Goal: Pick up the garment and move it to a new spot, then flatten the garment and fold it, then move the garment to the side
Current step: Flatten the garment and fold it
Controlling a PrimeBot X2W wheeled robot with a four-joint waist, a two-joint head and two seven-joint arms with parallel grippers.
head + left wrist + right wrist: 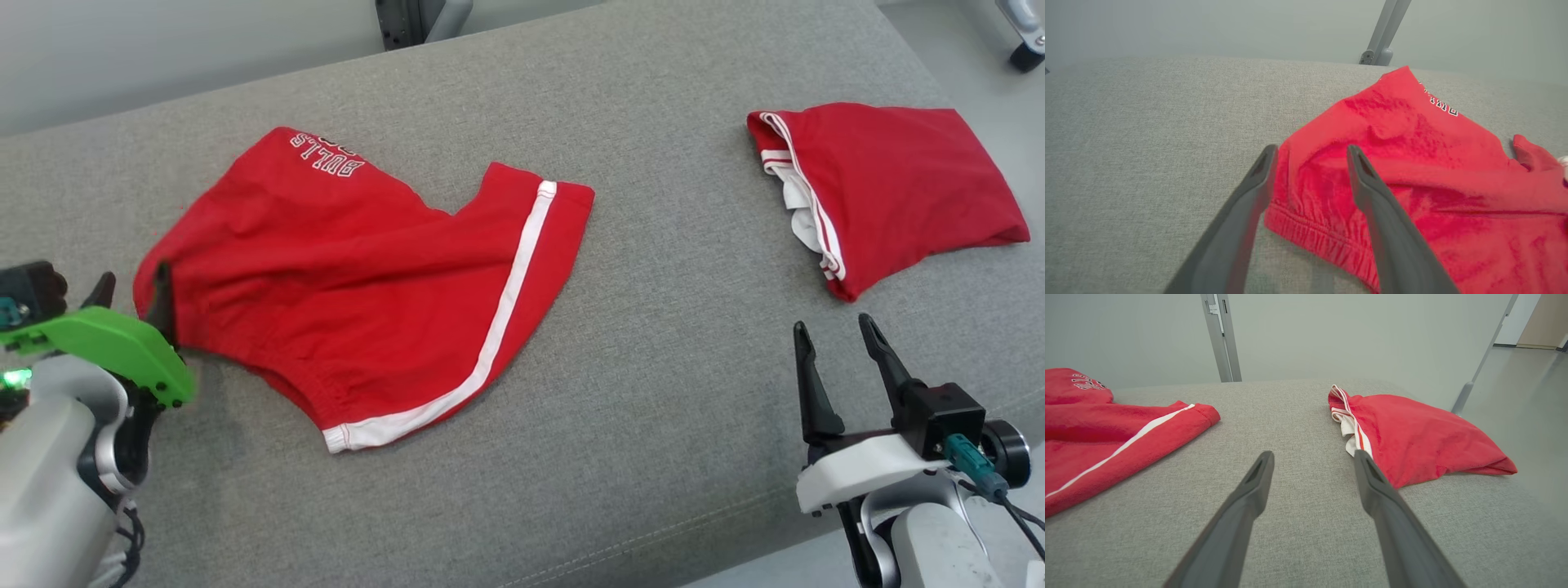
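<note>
The garment [359, 269] is a pair of red shorts with a white side stripe and white lettering. It lies spread out on the left half of the grey cushion [653, 343]. My left gripper [133, 282] stands open at the shorts' left waistband corner. In the left wrist view the elastic waistband [1310, 232] lies between and under the two parted fingers of my left gripper [1311, 151], which hold nothing. My right gripper [833, 327] is open over bare cushion at the lower right. The right wrist view shows my right gripper [1314, 455] between the shorts' leg hem [1200, 414] and a second red piece.
A second red garment [898, 184] with white trim lies folded at the cushion's right end, also seen as a folded red piece [1412, 437] just right of my right fingers. Metal frame posts [1220, 335] stand behind the cushion. The cushion's front edge [735, 523] runs near my right arm.
</note>
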